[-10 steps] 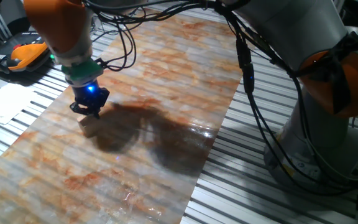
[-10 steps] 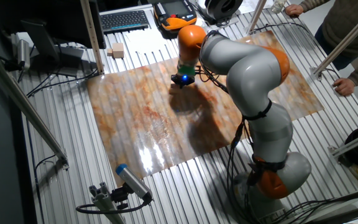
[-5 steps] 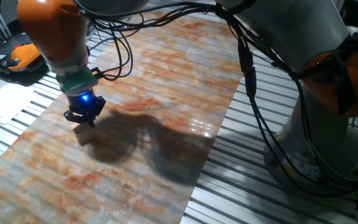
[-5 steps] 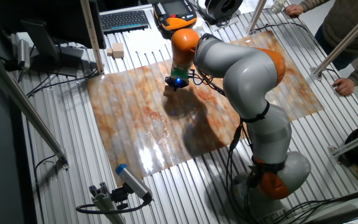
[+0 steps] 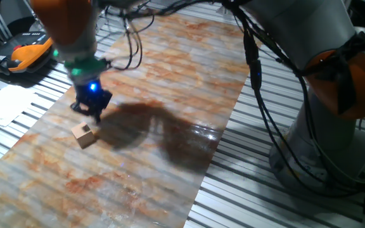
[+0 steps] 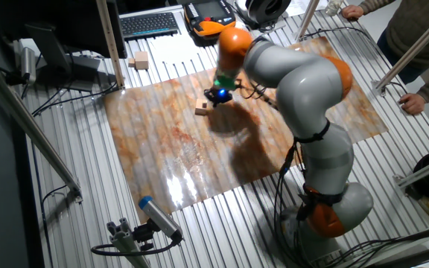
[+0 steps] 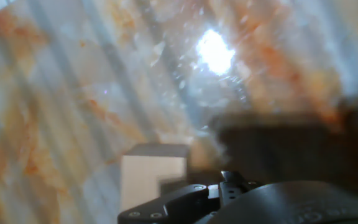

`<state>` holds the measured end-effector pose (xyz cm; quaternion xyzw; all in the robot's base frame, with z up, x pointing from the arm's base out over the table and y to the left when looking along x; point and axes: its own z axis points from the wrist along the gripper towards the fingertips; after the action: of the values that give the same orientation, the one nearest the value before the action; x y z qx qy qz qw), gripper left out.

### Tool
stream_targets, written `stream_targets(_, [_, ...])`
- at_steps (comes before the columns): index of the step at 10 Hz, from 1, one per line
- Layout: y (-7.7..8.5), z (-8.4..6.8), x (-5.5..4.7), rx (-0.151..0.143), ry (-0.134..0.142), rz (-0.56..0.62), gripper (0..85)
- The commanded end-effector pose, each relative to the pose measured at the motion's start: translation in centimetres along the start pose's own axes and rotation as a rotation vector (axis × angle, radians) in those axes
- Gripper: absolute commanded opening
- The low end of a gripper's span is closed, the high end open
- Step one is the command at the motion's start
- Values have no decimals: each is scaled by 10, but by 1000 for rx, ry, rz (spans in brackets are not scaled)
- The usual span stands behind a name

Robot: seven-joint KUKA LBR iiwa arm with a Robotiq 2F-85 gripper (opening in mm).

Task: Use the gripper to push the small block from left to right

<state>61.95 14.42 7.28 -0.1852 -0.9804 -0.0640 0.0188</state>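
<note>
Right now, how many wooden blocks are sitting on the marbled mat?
1. The block sits near the mat's edge, just beside the gripper and apart from it. Another pale block-like thing lies off the mat by the keyboard.

The small block (image 5: 85, 134) lies on the mat (image 5: 170, 82) spread over the table (image 5: 246, 190), and the pincer (image 5: 92, 109) hangs just above and behind it in one fixed view, close beside it but apart. In the other fixed view the small block (image 6: 202, 109) sits just left of the pincer (image 6: 216, 97), near the mat's far edge. Beyond that edge a second block (image 6: 141, 59) stands in front of a keyboard (image 6: 149, 24), well apart from both.
</note>
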Motion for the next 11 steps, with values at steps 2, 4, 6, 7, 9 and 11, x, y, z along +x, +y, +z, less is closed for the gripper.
stream_targets(2, [-30, -15, -2, 42, -22, -71, 0])
stream_targets(4, [-37, -17, 3, 72, -41, -113, 0])
stream_targets(6, [-47, -20, 8, 138, -62, -201, 0])
stream_targets(7, [-51, -20, 10, 140, -67, -204, 0])
stream_targets(9, [-57, -19, 10, 111, -54, -190, 0])
stream_targets(11, [-55, -17, 10, 95, -45, -173, 0])
